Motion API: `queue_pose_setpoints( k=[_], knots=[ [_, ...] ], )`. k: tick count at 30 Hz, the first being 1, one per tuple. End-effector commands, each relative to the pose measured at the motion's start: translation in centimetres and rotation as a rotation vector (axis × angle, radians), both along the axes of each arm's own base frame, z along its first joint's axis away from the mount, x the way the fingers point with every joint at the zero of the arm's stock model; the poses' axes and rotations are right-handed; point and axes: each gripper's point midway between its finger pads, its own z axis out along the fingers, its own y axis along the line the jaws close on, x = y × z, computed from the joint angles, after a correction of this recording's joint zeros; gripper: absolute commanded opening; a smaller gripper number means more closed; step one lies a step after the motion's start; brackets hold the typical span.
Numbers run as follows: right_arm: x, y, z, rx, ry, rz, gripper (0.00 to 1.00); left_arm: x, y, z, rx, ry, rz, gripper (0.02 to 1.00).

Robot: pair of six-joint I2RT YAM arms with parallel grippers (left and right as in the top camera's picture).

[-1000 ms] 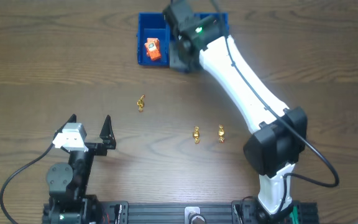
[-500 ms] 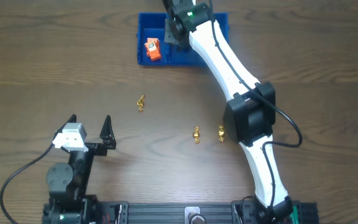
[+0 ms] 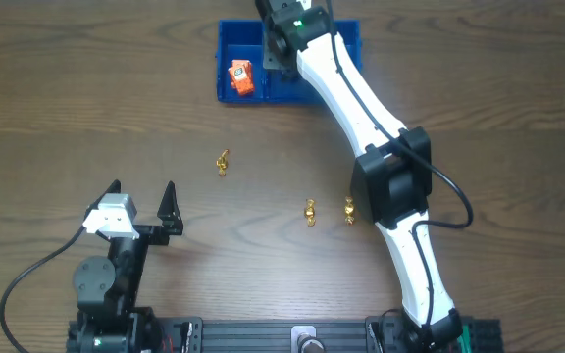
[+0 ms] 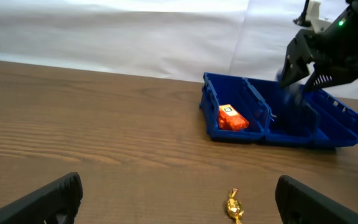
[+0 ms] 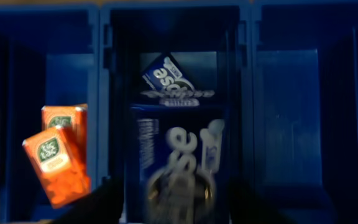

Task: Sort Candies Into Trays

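A blue tray (image 3: 228, 61) with three compartments stands at the table's far edge. An orange candy box (image 3: 241, 77) lies in its left compartment (image 5: 53, 167). My right gripper (image 3: 279, 47) hangs open over the middle compartment, and a blurred blue candy pack (image 5: 179, 155) sits loose between and below its spread fingers. In the left wrist view the right gripper (image 4: 308, 67) also shows its fingers apart above the tray (image 4: 234, 132). Three gold wrapped candies (image 3: 223, 163) (image 3: 310, 212) (image 3: 348, 209) lie on the wood. My left gripper (image 3: 142, 191) stands open near the front left, holding nothing.
The tray's right compartment (image 5: 291, 118) holds nothing. The right arm (image 3: 361, 118) stretches across the table's right half, above the two gold candies. A white backdrop (image 4: 135, 37) rises behind the table. Bare wood lies at the left and centre.
The right arm has stretched farther up and its gripper has shifted deeper over the tray's middle compartment. The left arm has not moved.
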Motion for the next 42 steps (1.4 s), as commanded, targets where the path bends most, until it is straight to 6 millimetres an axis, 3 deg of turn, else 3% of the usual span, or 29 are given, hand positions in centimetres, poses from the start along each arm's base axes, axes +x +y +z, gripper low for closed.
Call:
queue_pose_setpoints(
  k=[1, 4, 7, 10, 12, 14, 19, 22, 27, 36, 42],
  knots=[
    [0.4, 0.0, -0.1, -0.019, -0.012, 0.008, 0.689, -0.1, -0.2, -1.7, 0.004, 0.044, -0.017, 0.998],
    [0.1, 0.6, 0.7, -0.011, -0.025, 0.018, 0.739, -0.1, -0.2, -1.7, 0.004, 0.044, -0.017, 0.998],
    [-1.6, 1.5, 4.8, 0.003, -0.058, 0.053, 0.787, -0.1, -0.2, -1.7, 0.004, 0.044, -0.016, 0.998],
    [-6.7, 3.1, 9.5, 0.003, -0.042, 0.123, 0.831, -0.1, -0.2, -1.7, 0.004, 0.044, -0.017, 0.998],
    [-10.9, 5.7, 10.1, -0.007, 0.007, 0.178, 0.840, -0.1, -0.2, -1.7, 0.004, 0.044, -0.017, 0.998],
    [-14.5, 8.3, 7.9, -0.025, 0.095, 0.202, 0.862, -0.1, -0.2, -1.7, 0.004, 0.044, -0.017, 0.996],
    [-18.9, 12.1, 0.9, -0.061, 0.269, 0.231, 0.853, -0.1, -0.2, -1.7, 0.004, 0.044, -0.017, 0.996],
    [-20.3, 12.8, -2.7, -0.095, 0.335, 0.209, 0.847, -0.1, -0.2, -1.7, 0.004, 0.044, -0.017, 0.996],
    [-20.6, 14.3, -8.0, -0.071, 0.416, 0.207, 0.798, -0.1, -0.2, -1.7, 0.004, 0.044, -0.017, 0.998],
    [-19.0, 14.1, -11.0, -0.053, 0.414, 0.119, 0.755, -0.1, -0.2, -1.7, 0.004, 0.044, -0.017, 0.998],
    [-18.2, 13.5, -11.3, -0.054, 0.396, 0.056, 0.717, -0.1, -0.2, -1.7, 0.004, 0.044, -0.017, 0.998]
  ],
)
